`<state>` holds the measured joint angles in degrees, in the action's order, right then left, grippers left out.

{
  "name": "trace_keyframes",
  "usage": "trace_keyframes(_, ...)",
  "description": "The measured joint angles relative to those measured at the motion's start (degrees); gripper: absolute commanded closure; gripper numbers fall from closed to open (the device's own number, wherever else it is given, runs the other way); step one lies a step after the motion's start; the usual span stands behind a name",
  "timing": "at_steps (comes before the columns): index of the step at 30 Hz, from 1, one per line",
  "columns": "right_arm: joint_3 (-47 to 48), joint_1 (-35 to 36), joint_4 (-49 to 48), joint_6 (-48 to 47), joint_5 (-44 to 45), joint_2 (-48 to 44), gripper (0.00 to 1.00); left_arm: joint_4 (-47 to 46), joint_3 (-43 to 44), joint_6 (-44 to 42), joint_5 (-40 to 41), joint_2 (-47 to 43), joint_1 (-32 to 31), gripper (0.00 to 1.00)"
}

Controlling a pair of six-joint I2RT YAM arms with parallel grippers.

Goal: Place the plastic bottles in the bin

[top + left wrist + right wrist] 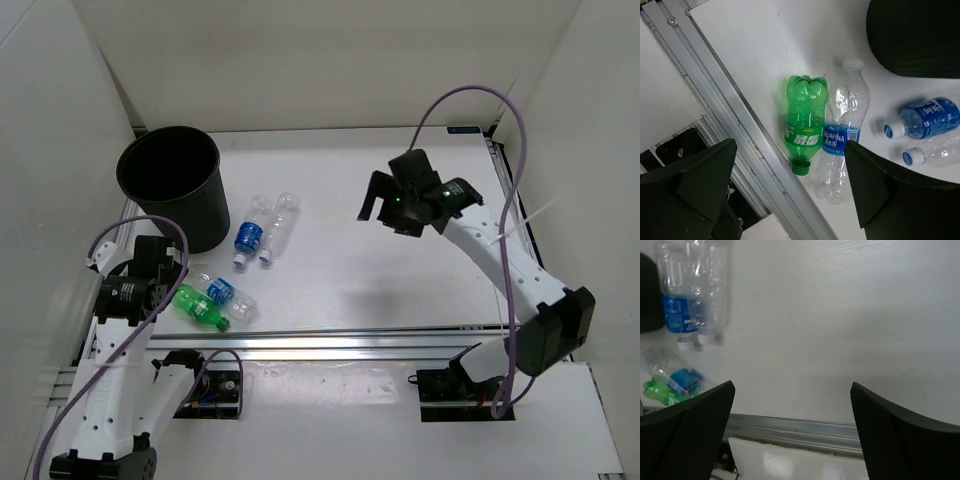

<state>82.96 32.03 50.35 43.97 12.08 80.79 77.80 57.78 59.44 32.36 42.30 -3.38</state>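
The black bin (170, 185) stands at the back left; part of it shows in the left wrist view (915, 35). A green bottle (200, 308) (805, 125) and a clear Aquafina bottle (230, 295) (842, 135) lie side by side near the front rail. A blue-labelled bottle (249, 236) (927, 117) and a clear bottle (281, 224) (935, 150) lie right of the bin. My left gripper (172, 272) (790, 144) is open and empty above the green bottle. My right gripper (385, 197) (792, 385) is open and empty, high over the table's middle.
An aluminium rail (380, 342) (740, 130) runs along the table's front edge, close to the green bottle. White walls enclose the table. The right wrist view also shows the bottles (677, 310) far to its left.
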Motion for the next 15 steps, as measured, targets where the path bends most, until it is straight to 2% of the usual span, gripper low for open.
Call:
trace_keyframes(2,0.4,0.5,-2.0,-2.6,-5.1,2.3,0.0,0.2,0.6,-0.6,0.8,1.7,-2.2,0.0)
trace_keyframes(5,7.2,0.4,-2.6,-5.9,-11.5,12.2,0.0,0.0,3.5,-1.8,3.8,4.5,-5.3,0.0)
trace_keyframes(8,10.6,0.7,-7.7,-10.4,-18.8,22.0,0.0,-0.4,6.0,-3.3,6.0,5.6,-6.6,0.0)
trace_keyframes(12,10.7,2.3,-11.5,-12.9,-24.6,29.6,0.0,-0.6,7.0,-6.0,6.4,4.5,-7.0,0.0)
trace_keyframes(15,15.3,2.6,-12.5,-12.3,-30.3,35.7,0.0,-1.6,5.5,-9.0,5.8,1.6,-7.3,0.0)
